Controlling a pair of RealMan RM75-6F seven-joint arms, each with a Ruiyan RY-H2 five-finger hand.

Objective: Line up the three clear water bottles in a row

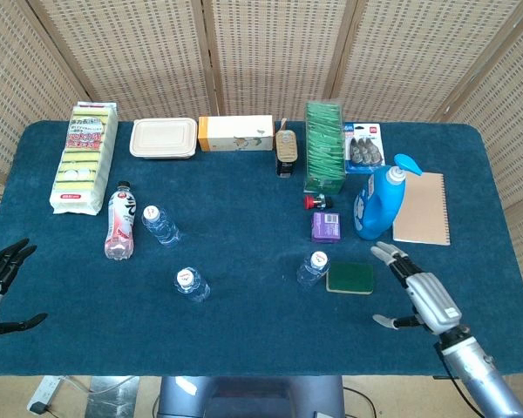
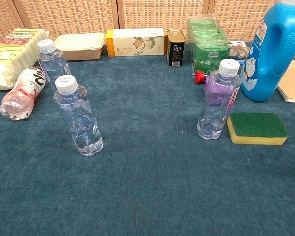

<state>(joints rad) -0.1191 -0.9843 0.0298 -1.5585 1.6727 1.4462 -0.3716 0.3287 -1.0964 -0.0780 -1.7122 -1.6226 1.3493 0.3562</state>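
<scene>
While upright, three clear bottles (image 2: 217, 101) — white caps — stand scattered.

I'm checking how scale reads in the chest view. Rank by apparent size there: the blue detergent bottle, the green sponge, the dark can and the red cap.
1. Blue detergent bottle, largest by far.
2. Green sponge.
3. Dark can; it stands farther back, so its rank against the sponge is unsure.
4. Red cap, smallest.
</scene>
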